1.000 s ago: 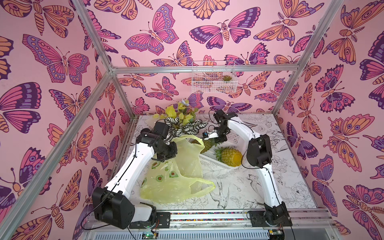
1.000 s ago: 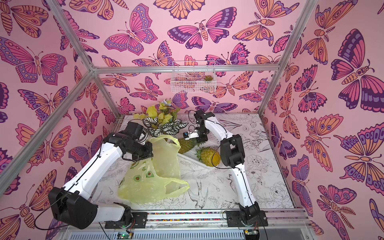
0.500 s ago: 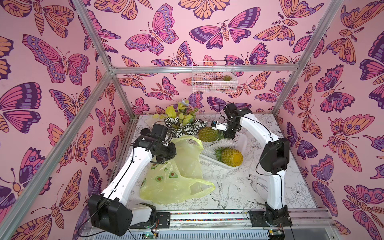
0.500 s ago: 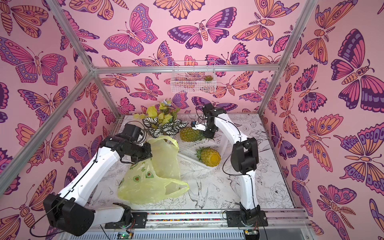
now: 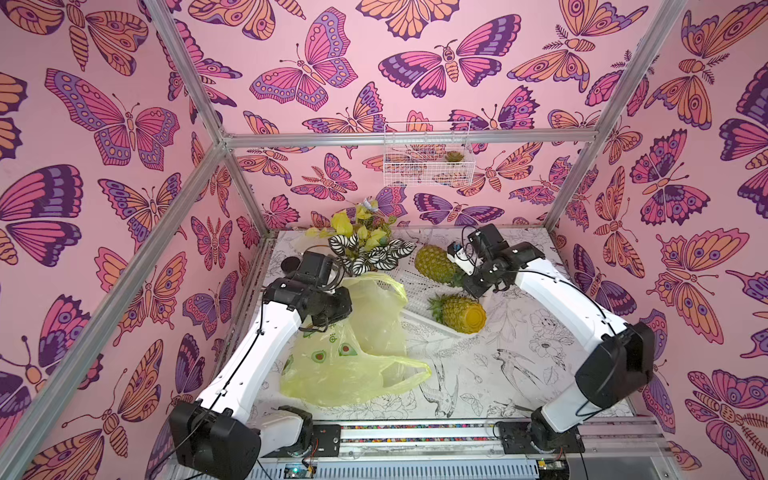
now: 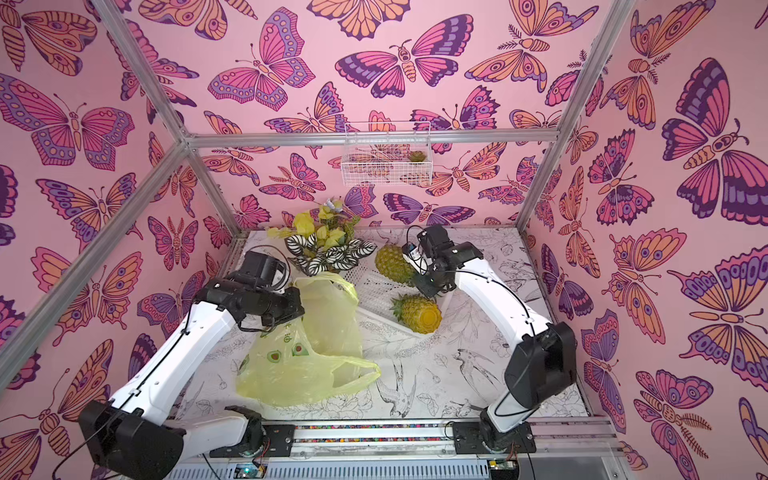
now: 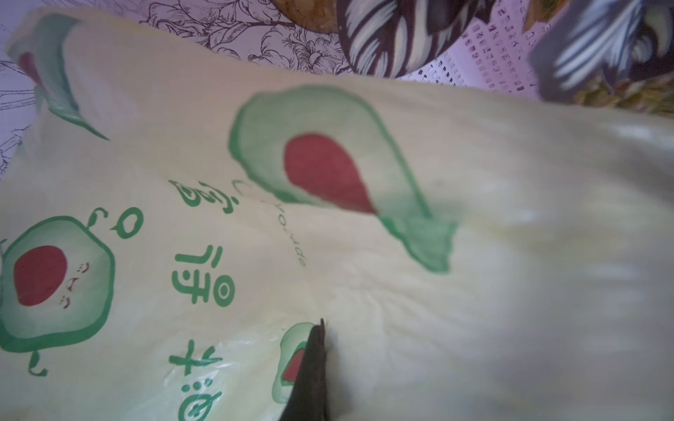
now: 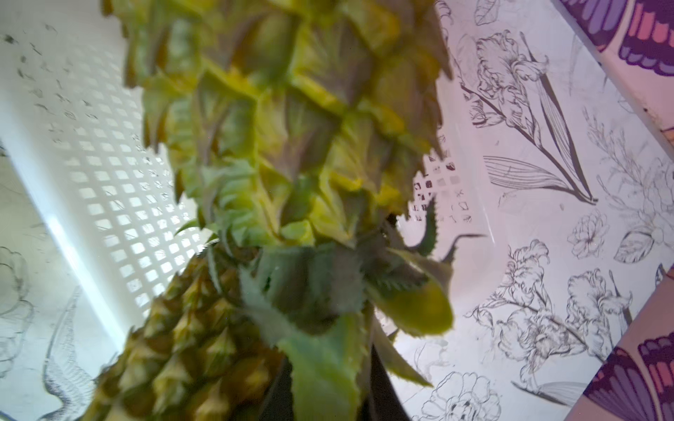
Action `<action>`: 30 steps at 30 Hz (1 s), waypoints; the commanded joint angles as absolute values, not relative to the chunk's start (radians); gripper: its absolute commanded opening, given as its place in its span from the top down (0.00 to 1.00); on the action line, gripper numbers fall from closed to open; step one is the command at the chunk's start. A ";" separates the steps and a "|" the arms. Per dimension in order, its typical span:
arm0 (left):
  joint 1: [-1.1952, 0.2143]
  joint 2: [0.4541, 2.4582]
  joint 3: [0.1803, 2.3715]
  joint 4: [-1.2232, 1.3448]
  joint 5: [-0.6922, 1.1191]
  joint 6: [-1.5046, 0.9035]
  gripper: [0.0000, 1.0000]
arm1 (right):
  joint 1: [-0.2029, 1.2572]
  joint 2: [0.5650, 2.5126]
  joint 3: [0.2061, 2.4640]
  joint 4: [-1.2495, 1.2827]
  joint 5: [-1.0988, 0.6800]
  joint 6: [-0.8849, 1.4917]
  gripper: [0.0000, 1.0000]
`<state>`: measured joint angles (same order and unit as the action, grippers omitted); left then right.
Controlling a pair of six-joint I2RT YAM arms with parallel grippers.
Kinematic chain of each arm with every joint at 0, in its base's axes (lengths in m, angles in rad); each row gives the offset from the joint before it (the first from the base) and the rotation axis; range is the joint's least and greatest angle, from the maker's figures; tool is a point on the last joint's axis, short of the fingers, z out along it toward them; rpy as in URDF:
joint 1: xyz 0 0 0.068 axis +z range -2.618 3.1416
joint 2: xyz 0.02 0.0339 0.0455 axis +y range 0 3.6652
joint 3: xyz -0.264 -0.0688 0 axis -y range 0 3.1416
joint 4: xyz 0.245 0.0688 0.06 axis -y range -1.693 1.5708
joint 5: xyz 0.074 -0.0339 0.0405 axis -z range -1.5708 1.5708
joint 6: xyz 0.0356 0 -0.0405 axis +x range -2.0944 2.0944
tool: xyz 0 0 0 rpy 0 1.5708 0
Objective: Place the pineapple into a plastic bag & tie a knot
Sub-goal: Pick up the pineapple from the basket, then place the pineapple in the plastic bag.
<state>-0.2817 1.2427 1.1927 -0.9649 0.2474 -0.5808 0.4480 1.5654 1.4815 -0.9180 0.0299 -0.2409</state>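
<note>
While the left gripper (image 5: 318,326), pressed together on a pinch of film, holds up one side of the plastic bag (image 5: 353,365) on the front-left part of the counter (image 5: 498,374), the right gripper (image 5: 462,279) pinches the crown of a pineapple (image 5: 434,264) near the back edge, over the white basket (image 5: 401,280) where a second pineapple (image 5: 461,313) lies. Likely faults: crown leaves slipping or tearing under the fruit's weight; the slack, one-sided bag mouth collapsing, so that the scales snag the thin film.

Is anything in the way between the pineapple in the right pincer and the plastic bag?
Nothing visible. The gap between held pineapple and plastic bag is open; the striped plant and second pineapple flank it.
</note>
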 commanded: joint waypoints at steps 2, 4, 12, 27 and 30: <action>-0.276 1.233 1.175 -0.956 0.275 -0.546 1.00 | 0.476 1.422 1.508 -0.937 0.032 -0.061 1.00; -0.276 1.228 1.171 -0.955 0.268 -0.545 1.00 | 0.499 1.378 1.518 -0.990 0.042 -0.041 1.00; -0.276 1.210 1.152 -0.946 0.273 -0.544 1.00 | 0.700 1.272 1.701 -1.277 0.033 0.078 1.00; -0.277 1.204 1.147 -0.915 0.326 -0.489 1.00 | 0.979 1.281 1.776 -1.337 -0.251 0.180 1.00; -0.276 1.194 1.148 -0.914 0.335 -0.472 1.00 | 1.011 1.345 1.758 -1.297 -0.249 0.172 1.00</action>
<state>-0.2817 1.2175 1.1603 -0.9257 0.3038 -0.5087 0.9863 1.2968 1.7714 -1.4101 -0.2108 0.1558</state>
